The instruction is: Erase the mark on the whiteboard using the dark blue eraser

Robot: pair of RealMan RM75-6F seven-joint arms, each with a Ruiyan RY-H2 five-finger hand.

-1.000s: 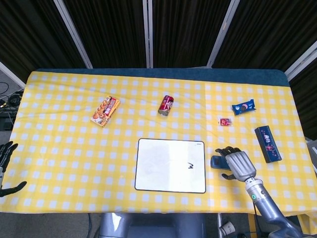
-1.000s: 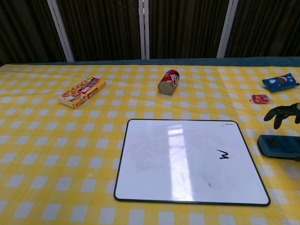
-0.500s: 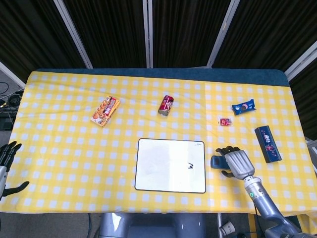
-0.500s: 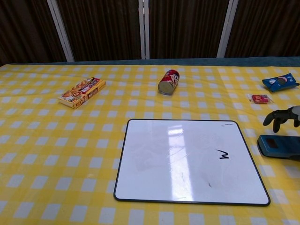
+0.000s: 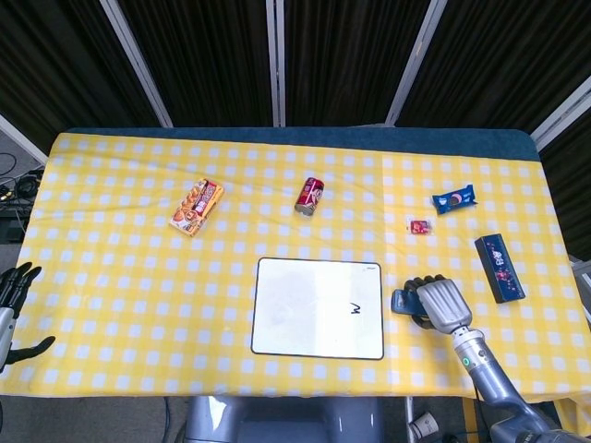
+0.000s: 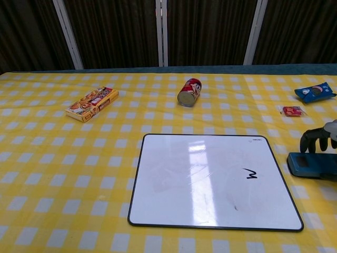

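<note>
The whiteboard (image 5: 319, 307) (image 6: 210, 179) lies flat near the table's front edge, with a small black squiggle mark (image 5: 355, 310) (image 6: 249, 173) on its right part. Just right of the board the dark blue eraser (image 5: 403, 301) (image 6: 310, 164) lies on the cloth. My right hand (image 5: 440, 305) (image 6: 318, 138) covers most of it, palm down. Its black fingertips (image 6: 308, 142) curl down onto the eraser's far edge. The thumb is hidden, so I cannot tell whether the grip is closed. Off the table's front left corner, my left hand (image 5: 18, 305) hangs with spread fingers and holds nothing.
A red can (image 5: 309, 195) (image 6: 189, 91) lies on its side behind the board. At the left is an orange snack box (image 5: 197, 207) (image 6: 92, 103). A blue cookie pack (image 5: 453, 199) (image 6: 315, 91), a small red packet (image 5: 419, 225) (image 6: 293, 110) and a dark blue box (image 5: 500, 268) lie at the right.
My right hand has come down and slightly left over the eraser; its fingers, raised and spread before, now curl onto the far edge. The left hand barely shifted.
</note>
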